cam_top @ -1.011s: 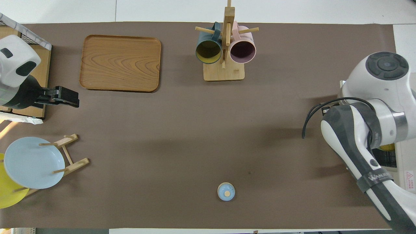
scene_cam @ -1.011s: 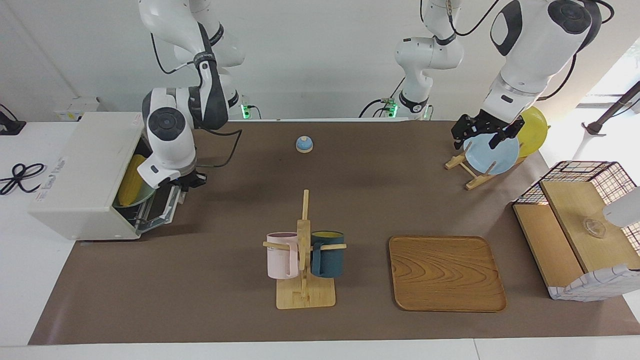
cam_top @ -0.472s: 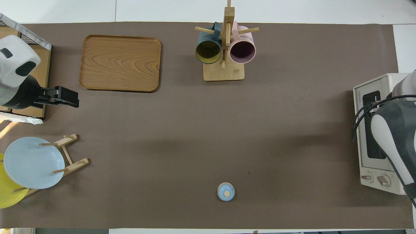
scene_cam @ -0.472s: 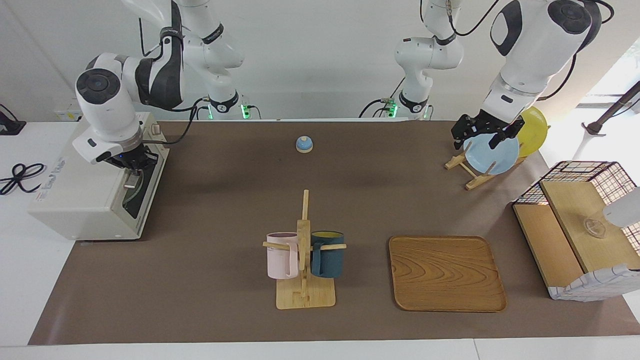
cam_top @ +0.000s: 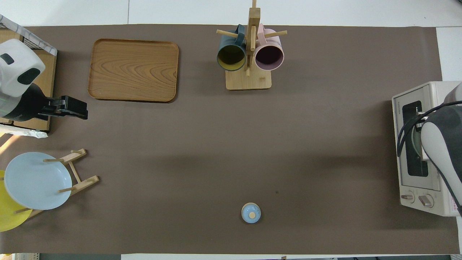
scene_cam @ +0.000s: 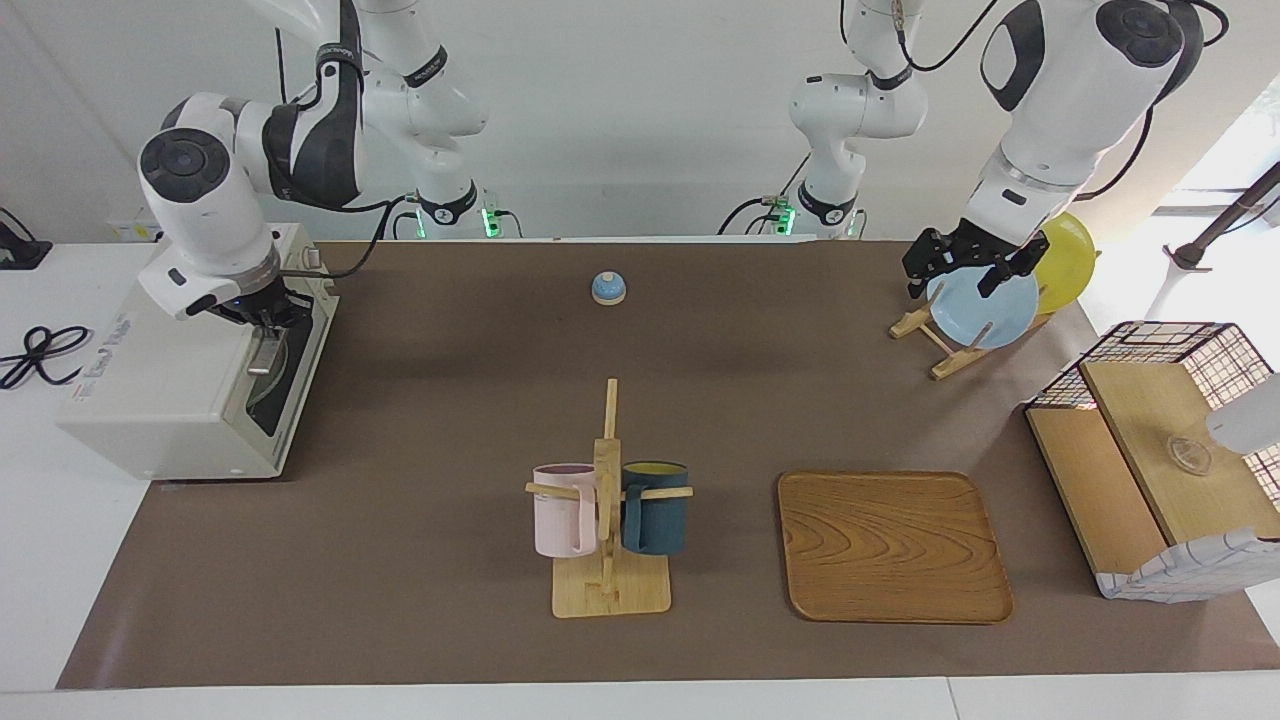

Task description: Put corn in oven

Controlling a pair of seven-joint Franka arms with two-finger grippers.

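the facing view shows the oven (scene_cam: 170,385) at the right arm's end of the tabletop (scene_cam: 450,560), with its dark glass door up. the corn cannot be seen now; it is probably inside. the right claw (scene_cam: 262,322) sits at the top of the door by the bar handle, its tips pinched together, holding nothing that shows. the left claw (scene_cam: 962,268) waits wide open over the table between the tray and the blue plate (scene_cam: 985,310). the corn is likely light, hard and slippery, so a grip across its middle seems best. the door likely swings easily from its stiff handle.
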